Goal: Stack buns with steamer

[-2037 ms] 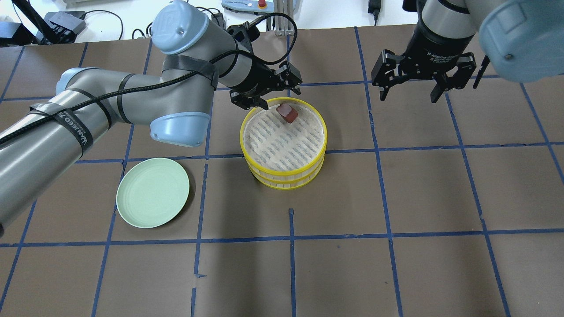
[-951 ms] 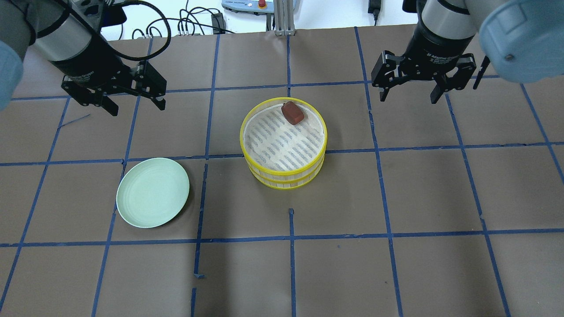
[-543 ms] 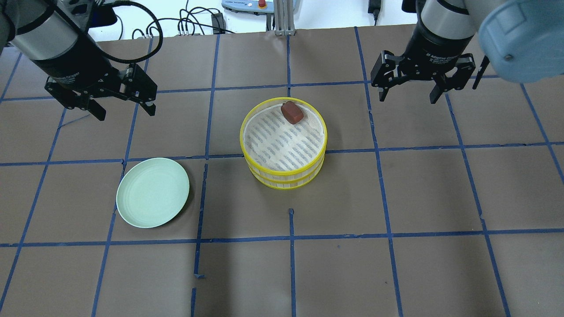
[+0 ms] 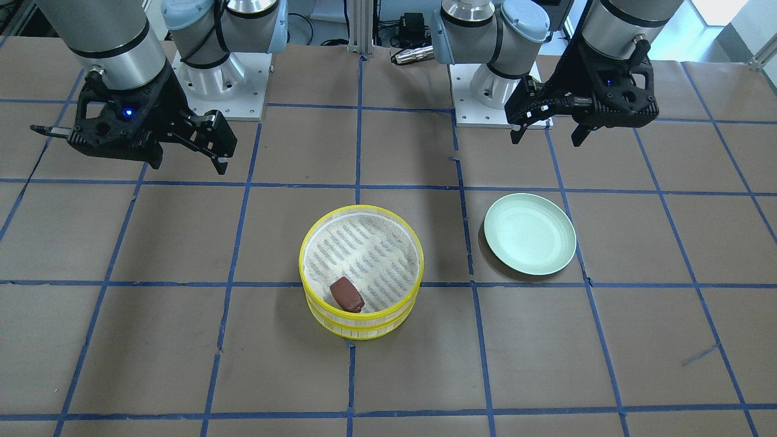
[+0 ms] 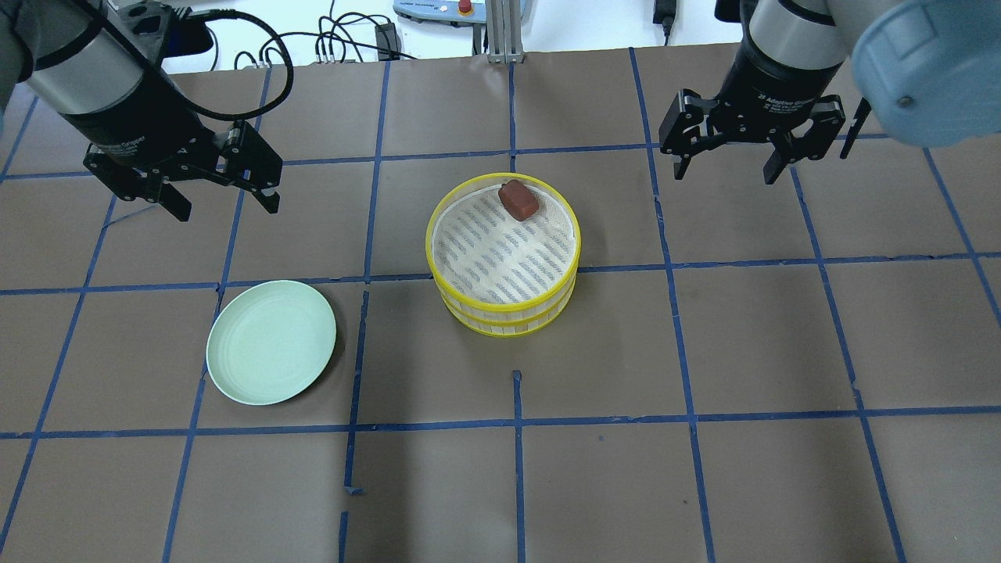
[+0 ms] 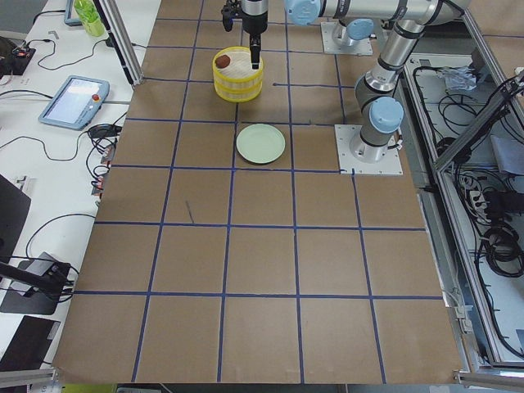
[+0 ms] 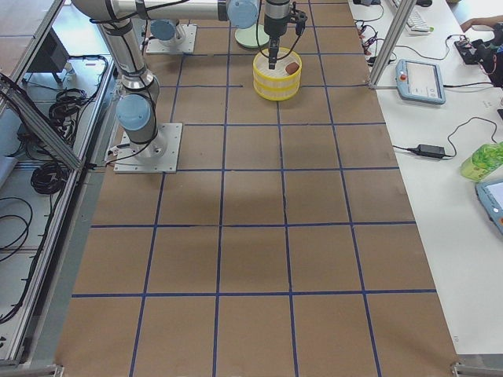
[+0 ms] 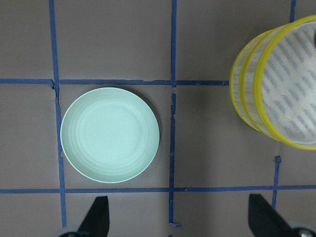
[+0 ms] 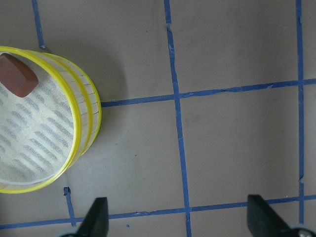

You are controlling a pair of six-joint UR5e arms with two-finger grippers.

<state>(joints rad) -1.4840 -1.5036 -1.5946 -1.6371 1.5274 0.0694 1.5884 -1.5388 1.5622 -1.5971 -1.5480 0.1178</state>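
"2F Adaptive Gripper", on right gripper [image 5: 725, 176] (small print)

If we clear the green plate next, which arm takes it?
Left. The green plate lies on the robot's left side, nearer the left gripper, open and empty; the left wrist view looks straight down on it. The right gripper would have to reach across the steamer.

A: Table surface?
B: Brown paper [image 5: 782, 344] with a blue tape grid [image 5: 518, 469].
A: Surroundings?
B: White bench [image 6: 33, 188] along the operators' side, holding a teach pendant [image 6: 72, 96] and cables [image 6: 41, 237]. Bright, even light.
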